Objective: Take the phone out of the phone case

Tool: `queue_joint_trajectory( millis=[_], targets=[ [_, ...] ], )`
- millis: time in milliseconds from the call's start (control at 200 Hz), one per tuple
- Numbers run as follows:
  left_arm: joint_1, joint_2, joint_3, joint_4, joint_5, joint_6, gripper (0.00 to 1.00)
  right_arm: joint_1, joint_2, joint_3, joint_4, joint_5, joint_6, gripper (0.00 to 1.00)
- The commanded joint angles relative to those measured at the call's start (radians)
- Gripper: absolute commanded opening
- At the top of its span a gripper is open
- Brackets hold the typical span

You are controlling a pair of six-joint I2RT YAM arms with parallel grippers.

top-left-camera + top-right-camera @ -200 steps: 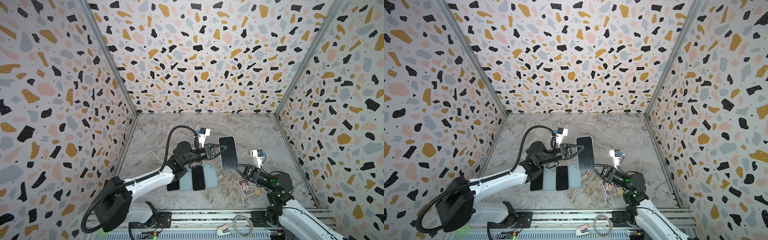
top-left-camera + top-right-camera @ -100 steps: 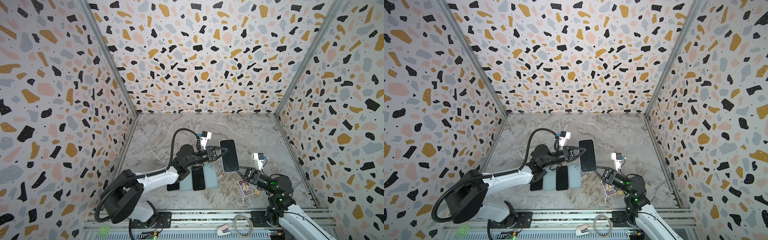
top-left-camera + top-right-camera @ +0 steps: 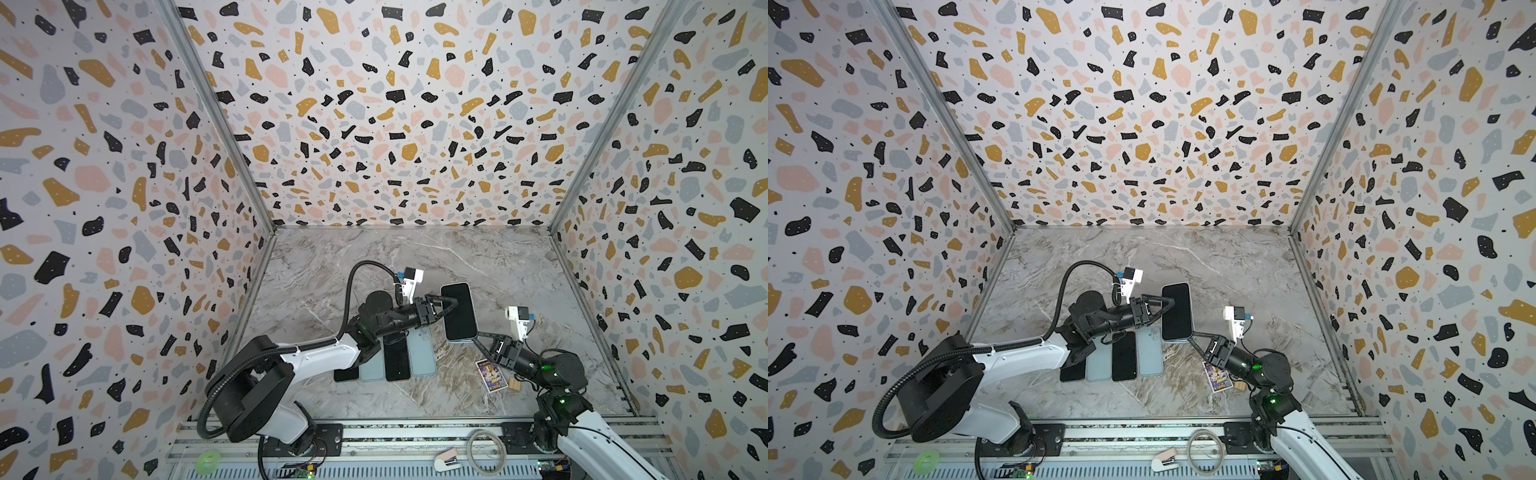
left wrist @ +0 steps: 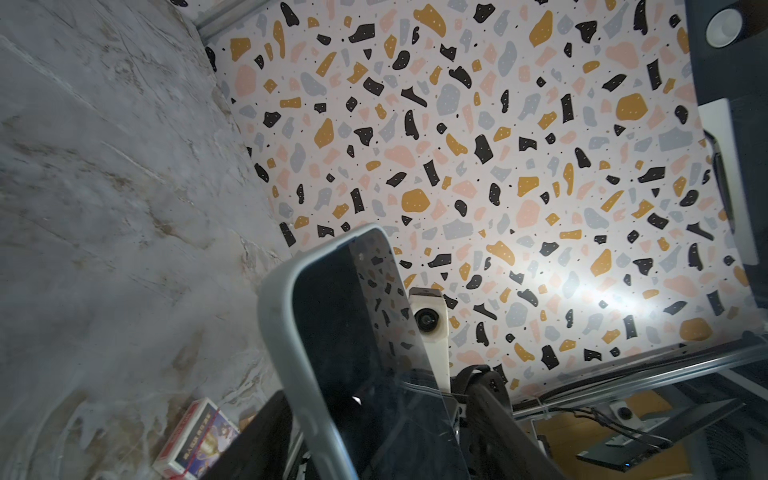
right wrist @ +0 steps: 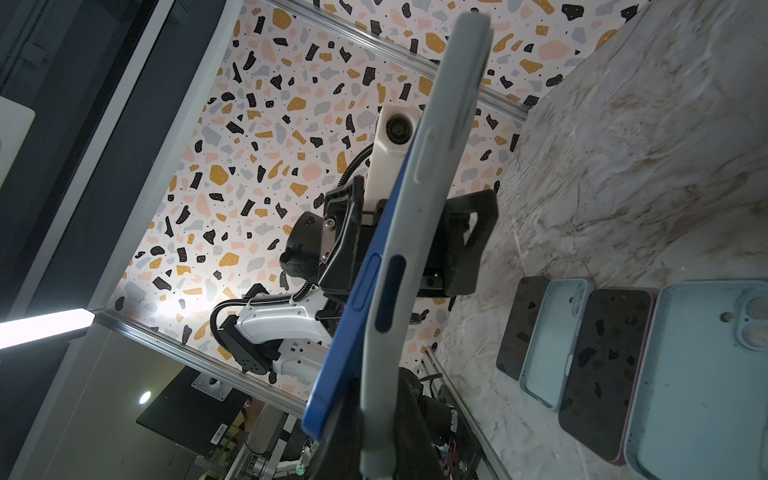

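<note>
Blue along one exposed long edge, the slim phone (image 5: 365, 291) is peeling out of its pale grey phone case (image 5: 432, 174), held in the air over the middle of the marble-patterned table (image 3: 374, 257). Pinched nearly closed, the right hand (image 3: 478, 341) grips the case's lower end. A second ago the left hand (image 3: 449, 301) clamped the side; now it stands spread, gripping nothing. Supported at one end only, the half-freed phone could slide out and drop.

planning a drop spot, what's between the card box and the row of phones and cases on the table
Only bare marble table, in both top views. The card box and the light blue case lie apart with nothing between them.
</note>
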Motion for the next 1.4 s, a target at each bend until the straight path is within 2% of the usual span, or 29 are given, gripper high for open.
queue_joint_trajectory(
  millis=[0,140,345,405,455,541,681,841,941,1076,1397],
  targets=[
    [-0.004,-0.060,0.034,-0.128,-0.067,0.141,0.75,-0.006,-0.030,0.009,0.057,0.017,0.001,0.00],
    [-0.002,-0.149,0.074,-0.346,-0.205,0.319,0.80,-0.008,-0.040,0.002,0.052,0.017,0.005,0.00],
    [-0.002,-0.289,0.150,-0.540,-0.370,0.487,0.88,-0.009,-0.061,-0.001,0.037,0.019,0.007,0.00],
    [-0.013,-0.326,0.188,-0.607,-0.420,0.561,0.97,-0.009,-0.066,-0.002,0.033,0.019,0.008,0.00],
    [-0.041,-0.353,0.223,-0.677,-0.474,0.648,0.99,-0.010,-0.067,-0.002,0.033,0.018,0.009,0.00],
    [-0.107,-0.375,0.285,-0.768,-0.557,0.799,0.99,-0.011,-0.068,0.000,0.030,0.017,0.008,0.00],
    [-0.269,-0.377,0.365,-0.884,-0.790,1.038,0.99,-0.011,-0.062,-0.001,0.032,0.018,0.006,0.00],
    [-0.499,-0.341,0.381,-0.894,-1.072,1.314,0.98,-0.013,-0.052,0.001,0.037,0.012,0.005,0.00],
    [-0.605,-0.312,0.369,-0.875,-1.176,1.454,0.98,-0.013,-0.052,0.001,0.036,0.011,0.005,0.00],
    [-0.702,-0.268,0.358,-0.855,-1.254,1.613,0.97,-0.014,-0.053,0.001,0.035,0.009,0.005,0.00],
    [-0.707,-0.172,0.369,-0.856,-1.279,1.708,0.94,-0.014,-0.061,0.006,0.029,0.006,0.002,0.00]
  ],
)
